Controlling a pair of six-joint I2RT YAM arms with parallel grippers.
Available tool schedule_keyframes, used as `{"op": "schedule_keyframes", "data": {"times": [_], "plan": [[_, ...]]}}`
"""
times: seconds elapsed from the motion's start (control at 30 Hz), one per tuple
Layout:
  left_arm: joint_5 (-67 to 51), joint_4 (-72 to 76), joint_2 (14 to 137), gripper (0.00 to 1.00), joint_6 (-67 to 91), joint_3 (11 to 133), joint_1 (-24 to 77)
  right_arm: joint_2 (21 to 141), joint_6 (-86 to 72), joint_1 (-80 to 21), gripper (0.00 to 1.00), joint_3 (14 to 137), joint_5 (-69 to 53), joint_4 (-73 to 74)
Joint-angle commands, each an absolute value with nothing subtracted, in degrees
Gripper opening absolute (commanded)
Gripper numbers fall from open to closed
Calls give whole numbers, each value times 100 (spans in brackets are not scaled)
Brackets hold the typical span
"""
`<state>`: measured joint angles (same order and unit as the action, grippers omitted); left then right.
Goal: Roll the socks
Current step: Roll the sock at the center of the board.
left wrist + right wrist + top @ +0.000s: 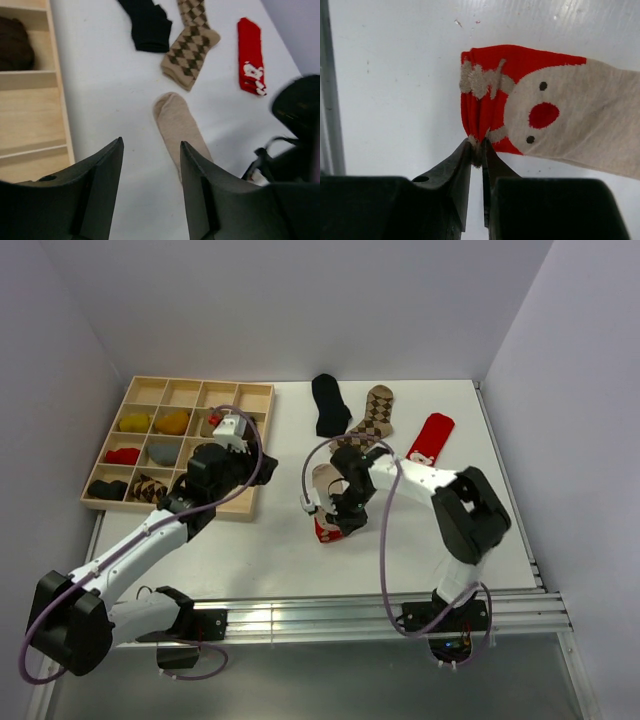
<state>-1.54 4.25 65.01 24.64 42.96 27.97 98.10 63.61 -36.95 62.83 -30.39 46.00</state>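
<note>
Item: tan sock with red Santa cuff (560, 120), flat on table (395, 75), centre.
Right gripper (479, 150): pinched narrow on cuff edge, thin bite.
Left gripper (151, 147): jaws apart, empty, left of sock.
Risk: bunched fabric may slip free and loosen the roll.

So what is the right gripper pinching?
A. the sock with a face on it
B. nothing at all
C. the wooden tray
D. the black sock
A: in the right wrist view, the right gripper has its jaws closed on the bunched red edge of the face sock.
</note>
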Motion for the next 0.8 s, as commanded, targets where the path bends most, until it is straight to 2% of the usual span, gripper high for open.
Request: {"op": "schedule_keyframes", "data": {"times": [0.0,0.17,0.33,0.57,0.77], "plan": [[-26,1659,6188,53,2356,3869,3014,10615,6739,-3323,16,7179,-3963,6691],[893,2135,6003,42,1864,3341,3838,12101,6857,-2744,17,8364,-4394,7866],[1370,2812,5731,41,1635,2576,4647,12805,6583,-2496,18,8868,-4562,8262],[836,3015,6256,57,1178,2478,5457,12981,6354,-2478,19,9053,-4553,8279],[536,2795,7619,61,774,3075,6055,13096,6284,-2461,18,9176,-4456,8271]]}}
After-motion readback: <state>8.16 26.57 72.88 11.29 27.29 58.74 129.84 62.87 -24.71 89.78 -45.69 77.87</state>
